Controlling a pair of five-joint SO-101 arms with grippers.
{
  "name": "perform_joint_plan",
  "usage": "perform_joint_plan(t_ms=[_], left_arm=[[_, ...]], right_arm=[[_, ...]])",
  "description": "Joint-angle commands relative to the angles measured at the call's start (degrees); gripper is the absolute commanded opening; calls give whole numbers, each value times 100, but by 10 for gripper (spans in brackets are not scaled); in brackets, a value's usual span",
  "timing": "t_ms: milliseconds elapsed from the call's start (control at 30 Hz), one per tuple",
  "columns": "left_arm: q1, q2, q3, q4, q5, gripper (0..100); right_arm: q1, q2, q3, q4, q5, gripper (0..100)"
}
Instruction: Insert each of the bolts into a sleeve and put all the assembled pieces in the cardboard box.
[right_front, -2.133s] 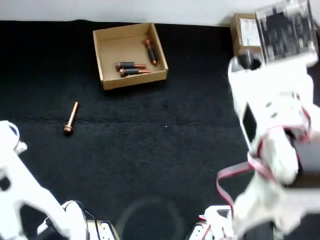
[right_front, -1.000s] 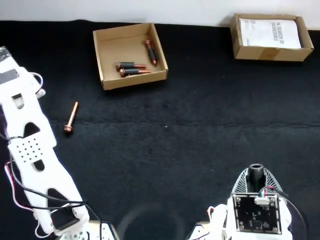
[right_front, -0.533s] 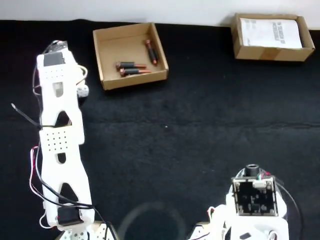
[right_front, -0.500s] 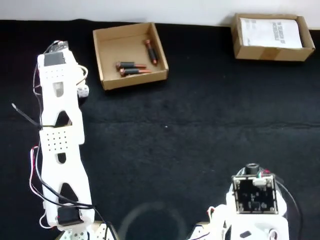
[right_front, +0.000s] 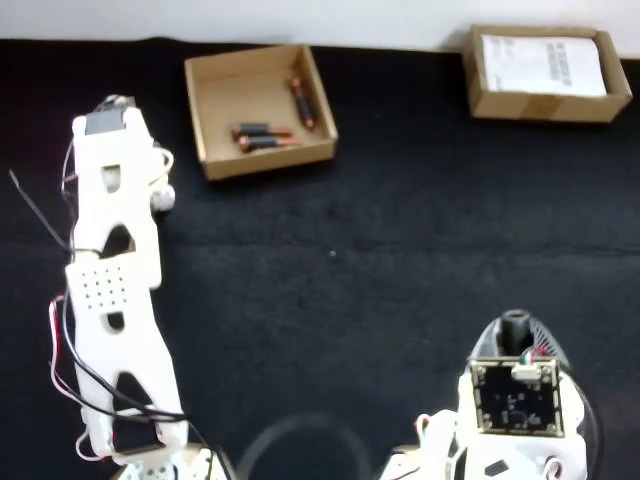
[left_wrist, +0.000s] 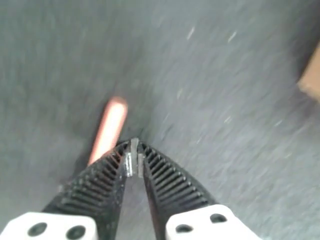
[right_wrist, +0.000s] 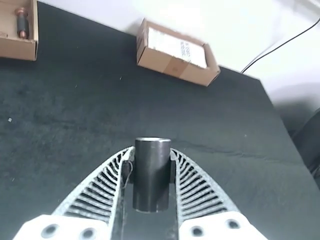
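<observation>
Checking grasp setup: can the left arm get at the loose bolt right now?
Likely yes, once it opens: the left gripper hangs shut right beside the bolt on the mat, nothing blocking.

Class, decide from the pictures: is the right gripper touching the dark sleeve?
Touching. The right wrist view shows the sleeve clamped in the right gripper, which presses against it on both sides with no gap.

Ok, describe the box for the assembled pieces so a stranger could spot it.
On the black mat, two open cardboard boxes sit along the far edge. It is the left-hand cardboard box, holding three sleeved bolts; the other box holds a printed sheet.
</observation>
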Motion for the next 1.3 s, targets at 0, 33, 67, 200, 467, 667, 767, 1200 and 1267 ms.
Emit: perform_joint_plan(t_ms=[0, 33, 67, 200, 467, 667, 767, 1200, 1267], left_arm=[[75, -690, 1253, 88, 53, 9], [154, -875, 1552, 88, 53, 9], [233, -1068, 1833, 88, 53, 9], [532, -1666, 2826, 70, 53, 9], [1270, -2185, 3486, 62, 53, 9], [1033, -2149, 3442, 26, 53, 9], [514, -1921, 3442, -316, 53, 9], [-980, -804, 2193, -545, 53, 9], [-1200, -699, 1754, -545, 185, 9]], right_arm=[[13, 585, -48, -277, 35, 8], [13, 725, -57, -303, 35, 8], [13, 831, -66, -365, 26, 8], [13, 963, -66, -602, 26, 8], [13, 998, -48, -593, 62, 8], [13, 1103, -66, -813, 79, 8], [13, 1420, -312, -787, 79, 8], [13, 2607, -1288, -787, 18, 8], [13, 2615, -1270, -734, 18, 8]])
